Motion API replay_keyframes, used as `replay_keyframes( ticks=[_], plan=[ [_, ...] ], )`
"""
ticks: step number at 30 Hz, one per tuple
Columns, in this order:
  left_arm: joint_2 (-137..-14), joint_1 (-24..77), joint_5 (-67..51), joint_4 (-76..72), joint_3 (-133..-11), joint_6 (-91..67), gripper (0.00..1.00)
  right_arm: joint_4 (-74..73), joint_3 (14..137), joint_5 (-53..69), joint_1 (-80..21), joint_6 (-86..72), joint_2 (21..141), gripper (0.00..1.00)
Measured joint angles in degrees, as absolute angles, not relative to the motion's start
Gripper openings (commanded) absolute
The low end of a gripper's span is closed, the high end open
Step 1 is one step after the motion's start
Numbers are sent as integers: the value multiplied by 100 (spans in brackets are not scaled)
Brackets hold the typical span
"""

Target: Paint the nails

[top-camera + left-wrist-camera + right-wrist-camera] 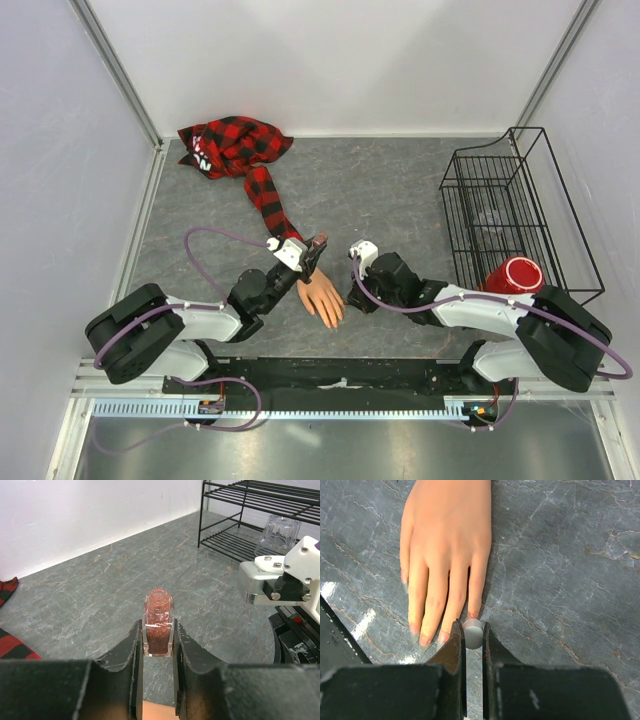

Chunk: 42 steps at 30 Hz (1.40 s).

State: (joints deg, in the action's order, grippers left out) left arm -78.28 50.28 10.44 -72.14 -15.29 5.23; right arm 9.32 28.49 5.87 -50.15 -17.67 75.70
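From above the table point(400, 190), I see the mannequin hand point(323, 296) lying palm down between the two arms. Its plaid sleeve point(262, 190) trails off toward the far left corner. The left end effector point(316, 246) hangs over the wrist, and the right end effector point(352, 298) sits close by the fingertips. A wire rack point(515, 200) and a red cup point(513, 274) stand well off to the right.

Through the left wrist view, the left fingers are clamped tight on a small uncapped bottle point(158, 615) of reddish glitter polish, held upright.

Through the right wrist view, the right fingers are pinched on a pale round cap point(473, 634), just beside the little finger's tip. The nails point(424, 641) point straight at this camera. Any brush under the cap is hidden.

The step looks like stroking polish onto that outermost nail. To do it well, I would keep the cap's stem steep and touch down lightly at the nail's base. I would draw one slow line toward the tip and lift before reaching skin. The bottle should stay level and near for reloading.
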Motion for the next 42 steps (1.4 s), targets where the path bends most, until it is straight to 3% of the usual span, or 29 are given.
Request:
replay_keyframes(
  ticks=[42],
  plan=[
    [-7839, 5028, 1044, -7214, -1540, 523, 2, 1061, 2816, 631, -5015, -1765, 7583, 0]
  ],
)
